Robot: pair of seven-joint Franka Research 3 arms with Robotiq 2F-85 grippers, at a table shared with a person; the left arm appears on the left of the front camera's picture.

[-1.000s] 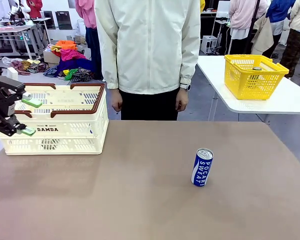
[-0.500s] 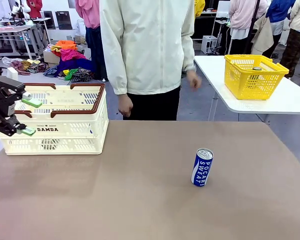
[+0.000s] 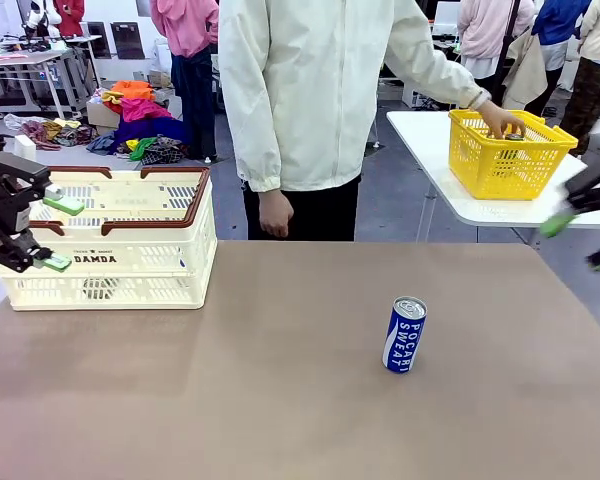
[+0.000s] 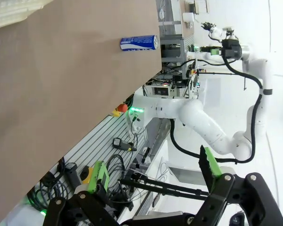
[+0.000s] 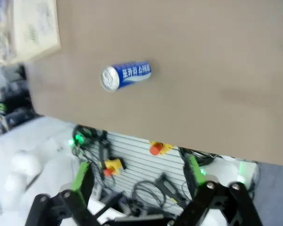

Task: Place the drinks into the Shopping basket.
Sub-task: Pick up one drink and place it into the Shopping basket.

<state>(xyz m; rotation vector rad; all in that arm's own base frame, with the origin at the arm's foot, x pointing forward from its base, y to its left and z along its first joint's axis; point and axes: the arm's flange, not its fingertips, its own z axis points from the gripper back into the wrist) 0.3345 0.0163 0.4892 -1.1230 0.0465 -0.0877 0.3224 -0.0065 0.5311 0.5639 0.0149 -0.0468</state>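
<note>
Brown matte desk [image 3: 280,420], wide bare surface in middle and along front edge. Blue can [image 3: 404,335] upright, right of centre, free room on all sides. Cream slatted plastic crate [image 3: 130,270] at far left corner, brown-red handles [image 3: 150,215] on rim. Left arm [image 3: 2,205] at crate's left end, jaws apart, holding nothing. Right arm [image 3: 595,190] blurred at right edge, jaws apart, empty. Person [image 3: 310,90] behind far edge, one hand [image 3: 502,120] in yellow mesh basket [image 3: 500,160] on white side table [image 3: 580,205].
</note>
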